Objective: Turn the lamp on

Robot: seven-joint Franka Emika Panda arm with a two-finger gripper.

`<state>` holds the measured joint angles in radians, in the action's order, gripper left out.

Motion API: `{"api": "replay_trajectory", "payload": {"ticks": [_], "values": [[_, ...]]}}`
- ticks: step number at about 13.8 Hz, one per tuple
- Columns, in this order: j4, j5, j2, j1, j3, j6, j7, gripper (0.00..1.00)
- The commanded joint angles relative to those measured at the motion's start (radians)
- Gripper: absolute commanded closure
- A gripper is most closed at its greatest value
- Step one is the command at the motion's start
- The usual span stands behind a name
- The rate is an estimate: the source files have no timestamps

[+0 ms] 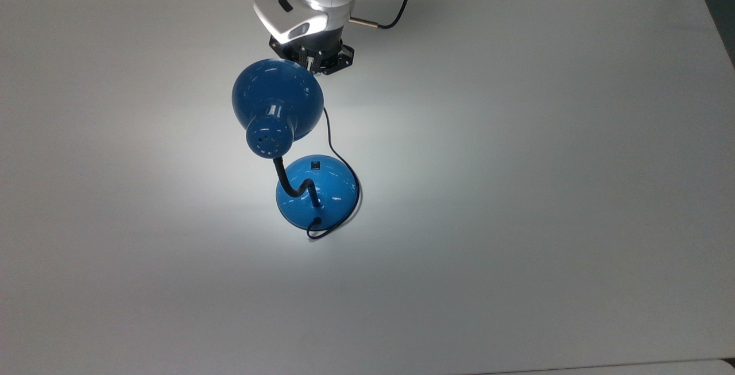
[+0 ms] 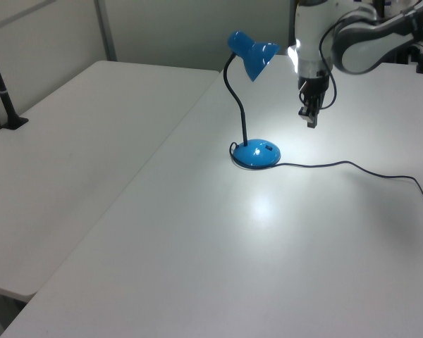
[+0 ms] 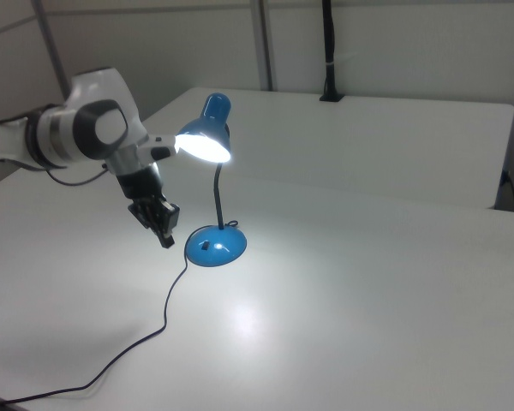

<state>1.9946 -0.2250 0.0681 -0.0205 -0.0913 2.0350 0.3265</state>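
Standing upright near the middle of the white table (image 1: pixel 545 134), the glossy blue desk lamp with dome shade (image 1: pixel 278 102) was lit, casting a bright pool on the tabletop around its round blue base (image 1: pixel 318 191). A small black switch (image 1: pixel 315 163) sat on the base at 12 o'clock in the top view. The black gooseneck (image 2: pixel 234 98) rose from the base and curved over to the shade. The black cord (image 2: pixel 352 167) trailed across the table from the base. The two-finger gripper (image 3: pixel 164 233) hung clear of the lamp, at 1 o'clock from the shade in the top view, and touched nothing. Its jaws appeared close together and empty.
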Motion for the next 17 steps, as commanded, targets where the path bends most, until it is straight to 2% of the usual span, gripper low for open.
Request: {"api": "replay_trajectory", "payload": {"ticks": [1, 3, 5, 6, 7, 11, 14, 17], "values": [[-0.078, 0.093, -0.057, -0.006, 0.004, -0.142, -0.055, 0.86], [-0.21, 0.154, -0.057, 0.005, 0.016, -0.273, -0.06, 0.69], [-0.295, 0.158, -0.056, 0.013, 0.027, -0.357, -0.07, 0.38], [-0.321, 0.158, -0.057, 0.017, 0.028, -0.374, -0.098, 0.16], [-0.339, 0.151, -0.059, 0.024, 0.03, -0.403, -0.11, 0.0], [-0.359, 0.142, -0.065, 0.025, 0.03, -0.435, -0.113, 0.0], [-0.378, 0.144, -0.074, 0.039, 0.031, -0.441, -0.193, 0.0], [-0.379, 0.144, -0.074, 0.045, 0.035, -0.443, -0.21, 0.0]]}}
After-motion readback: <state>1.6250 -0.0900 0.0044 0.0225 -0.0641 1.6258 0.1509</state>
